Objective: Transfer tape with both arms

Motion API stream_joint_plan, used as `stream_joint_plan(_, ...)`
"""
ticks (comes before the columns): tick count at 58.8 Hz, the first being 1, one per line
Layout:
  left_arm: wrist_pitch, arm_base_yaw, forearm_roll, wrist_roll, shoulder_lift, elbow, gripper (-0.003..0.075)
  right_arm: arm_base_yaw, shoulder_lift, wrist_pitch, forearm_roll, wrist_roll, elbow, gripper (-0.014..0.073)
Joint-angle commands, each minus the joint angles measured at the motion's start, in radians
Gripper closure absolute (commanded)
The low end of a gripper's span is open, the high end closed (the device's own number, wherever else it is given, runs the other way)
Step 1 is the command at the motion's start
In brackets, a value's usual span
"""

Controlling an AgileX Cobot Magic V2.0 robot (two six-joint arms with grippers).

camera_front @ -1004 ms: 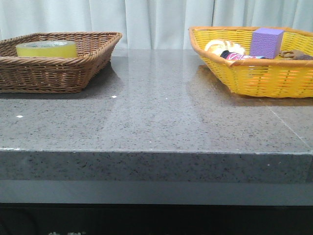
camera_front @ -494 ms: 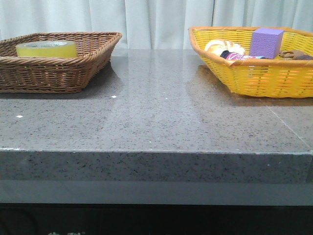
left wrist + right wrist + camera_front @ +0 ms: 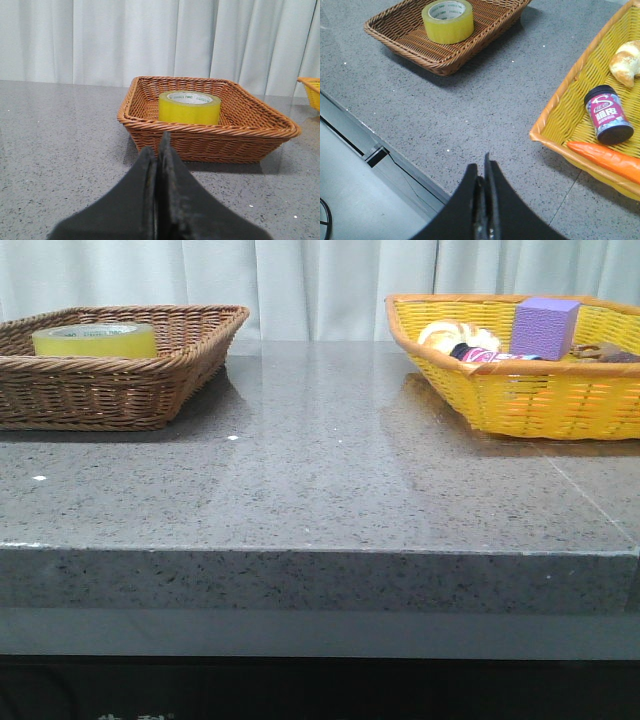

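Observation:
The yellow tape roll (image 3: 95,339) lies flat in the brown wicker basket (image 3: 110,390) at the table's far left. It also shows in the left wrist view (image 3: 189,107) and in the right wrist view (image 3: 447,20). My left gripper (image 3: 159,145) is shut and empty, low over the table in front of the brown basket (image 3: 210,142), pointing at the tape. My right gripper (image 3: 482,167) is shut and empty, above the table's front edge, between the two baskets. Neither arm shows in the front view.
A yellow basket (image 3: 520,390) at the far right holds a purple cube (image 3: 545,326), a bread roll (image 3: 627,60), a small jar (image 3: 607,115) and a carrot (image 3: 607,160). The grey stone table (image 3: 330,470) lies between the baskets. A white curtain hangs behind.

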Motion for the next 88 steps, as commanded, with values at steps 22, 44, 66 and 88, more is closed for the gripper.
stream_joint_plan(22,-0.081,0.002,-0.008,-0.008,-0.018,0.038,0.0740,0.001,-0.001,-0.065,0.004,-0.004,-0.024,0.0662)
stream_joint_plan(44,-0.081,0.002,-0.008,-0.008,-0.018,0.038,0.0740,0.001,-0.001,-0.065,0.004,-0.004,-0.024,0.0662)
stream_joint_plan(66,-0.081,0.002,-0.008,-0.008,-0.018,0.038,0.0740,-0.015,-0.013,-0.070,0.010,-0.004,-0.008,0.0662)
stream_joint_plan(88,-0.081,0.002,-0.008,-0.008,-0.018,0.038,0.0740,-0.303,-0.290,-0.423,-0.034,-0.005,0.335,0.0662)
